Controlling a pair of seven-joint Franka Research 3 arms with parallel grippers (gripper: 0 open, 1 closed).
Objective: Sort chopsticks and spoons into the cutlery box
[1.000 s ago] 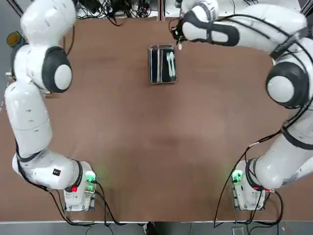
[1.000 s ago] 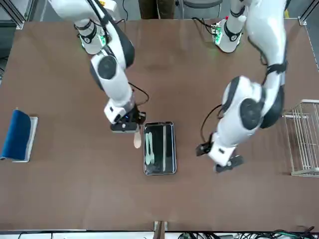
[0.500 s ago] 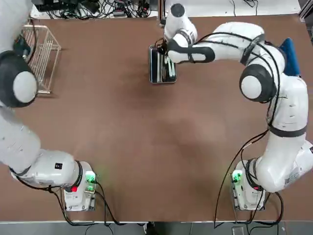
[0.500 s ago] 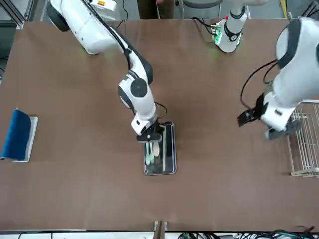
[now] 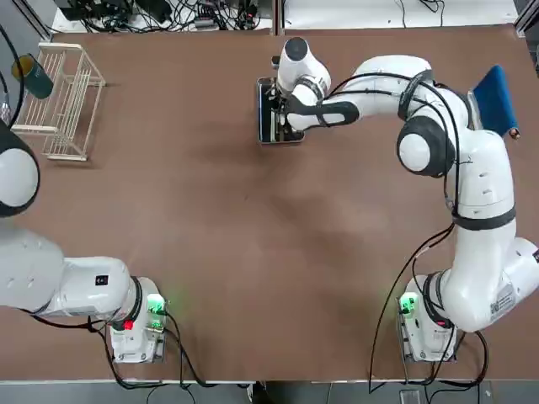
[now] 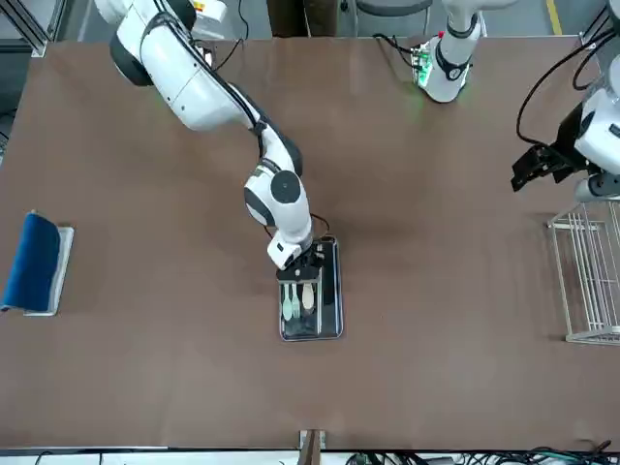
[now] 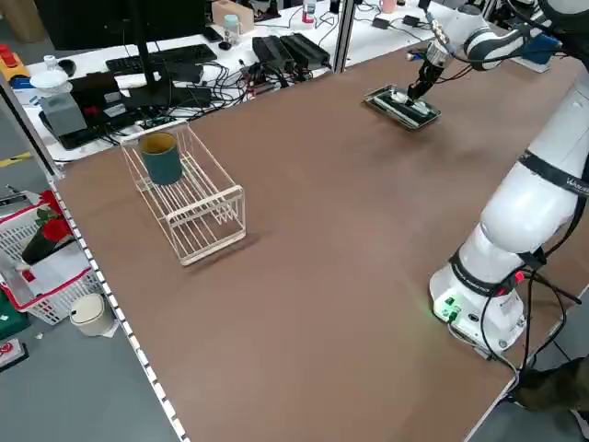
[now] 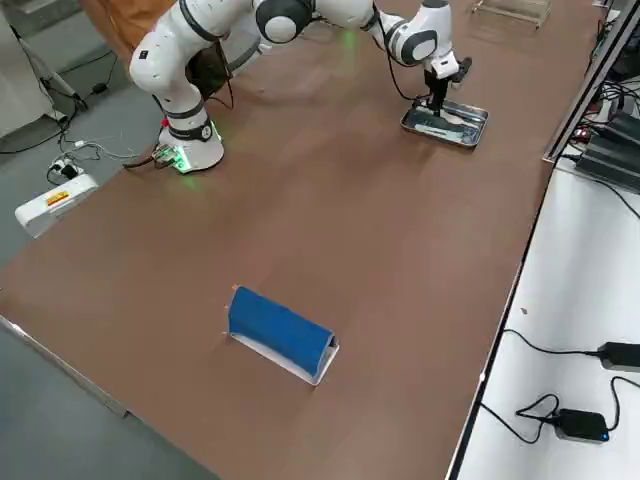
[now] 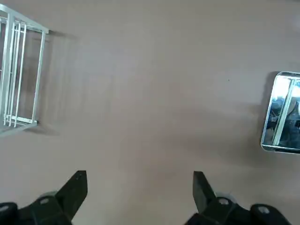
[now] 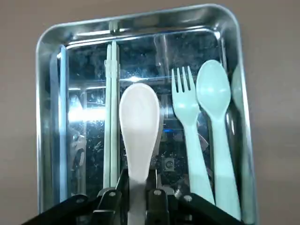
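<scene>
Right wrist view: the right gripper (image 10: 138,190) was seen clamped tight on the handle of a cream spoon (image 10: 139,117), bowl pointing away from the fingers and hanging over the cutlery box (image 10: 47,56). Whether the bowl touched the tray floor couldn't be told. Beside the held spoon, on one side, the chopsticks (image 10: 111,117) were lying lengthwise in their lane; on the other side a pale green fork (image 10: 187,122) and a pale green spoon (image 10: 214,103) were lying w/ the green spoon's reflection just visible by the rim.

Front view: the gripper (image 6: 300,274) was placed at the far end of the box (image 6: 334,329), wrist angled down. The left gripper (image 9: 140,197) was wide open & empty, well apart from the box, near the wire rack (image 9: 18,75).

Risks, as judged: the spoon appeared to be held between the chopstick lane and the fork, so if released there it could be left resting on the chopsticks, i.e. wrong lane. If let go while tilted, the bowl could be tipped onto the fork. If pushed lower w/ the grip tight, the light tray could be shoved or tilted on the table.
</scene>
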